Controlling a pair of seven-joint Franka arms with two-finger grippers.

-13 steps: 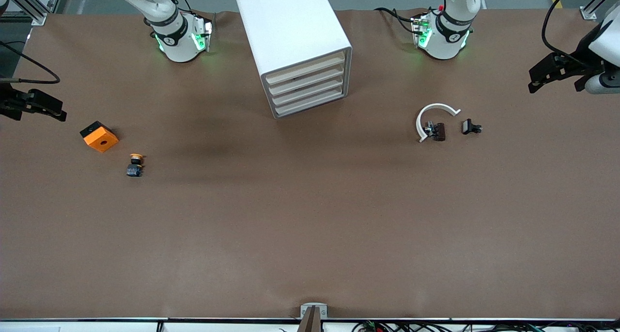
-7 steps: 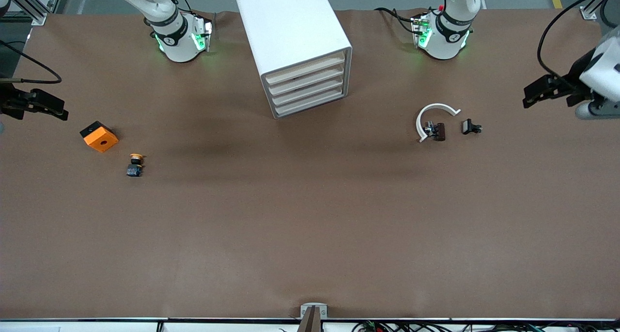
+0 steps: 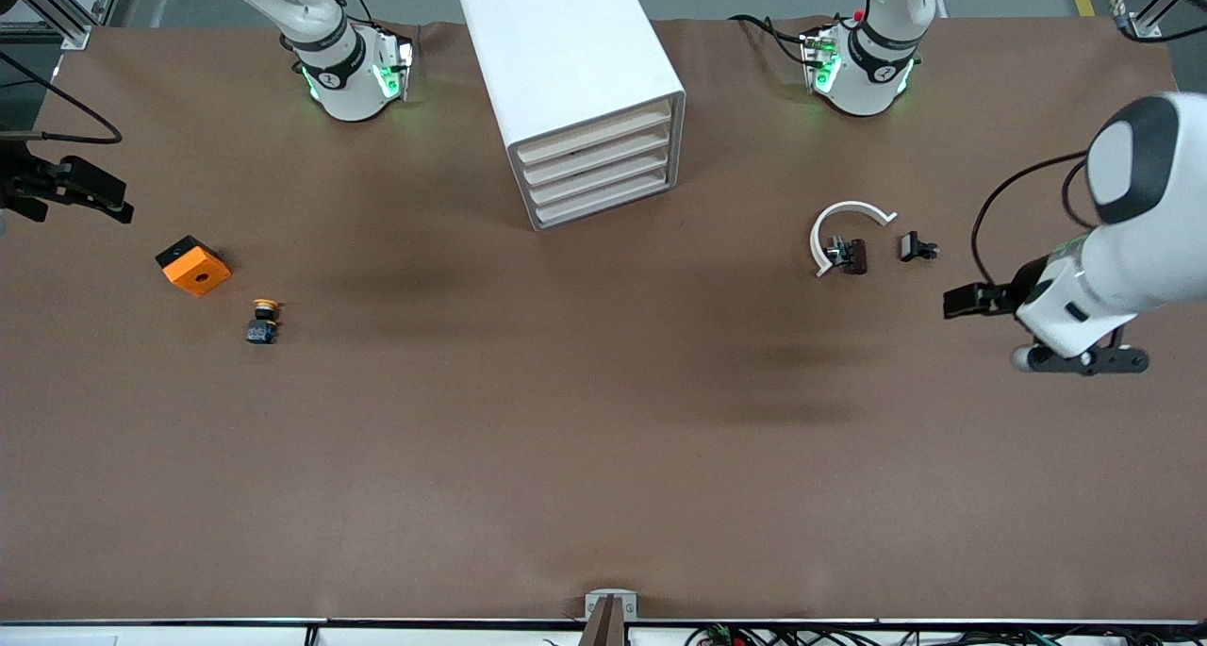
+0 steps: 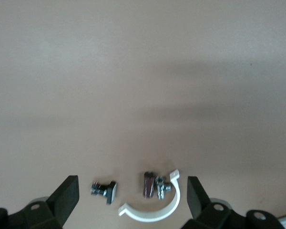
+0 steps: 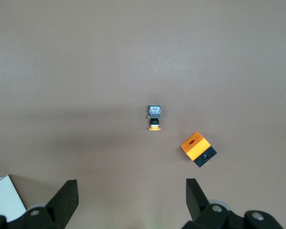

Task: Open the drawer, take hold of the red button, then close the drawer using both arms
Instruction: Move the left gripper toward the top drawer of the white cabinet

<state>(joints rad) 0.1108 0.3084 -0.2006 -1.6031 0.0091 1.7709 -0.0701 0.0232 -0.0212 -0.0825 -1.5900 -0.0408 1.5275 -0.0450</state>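
The red-capped button is not in view. The white drawer cabinet point(image 3: 575, 90) stands between the arm bases, and all its drawers are shut. My left gripper point(image 3: 964, 301) is open and empty over bare table at the left arm's end, close to the small black part. In the left wrist view, the left gripper point(image 4: 132, 191) has its fingers wide apart above the small parts. My right gripper point(image 3: 92, 193) is open and empty over the table's edge at the right arm's end, near the orange block. The right wrist view also shows the right gripper point(image 5: 132, 190) open.
An orange block point(image 3: 192, 266) and a yellow-capped button point(image 3: 263, 321) lie at the right arm's end; both also show in the right wrist view, block point(image 5: 198, 149) and button point(image 5: 155, 118). A white curved clamp point(image 3: 842, 229), a dark part point(image 3: 853, 256) and a small black part point(image 3: 917, 247) lie at the left arm's end.
The left arm has swung from the table's end in toward the small parts, and its gripper is now lower in the front view. The right gripper has shifted slightly toward the bases.
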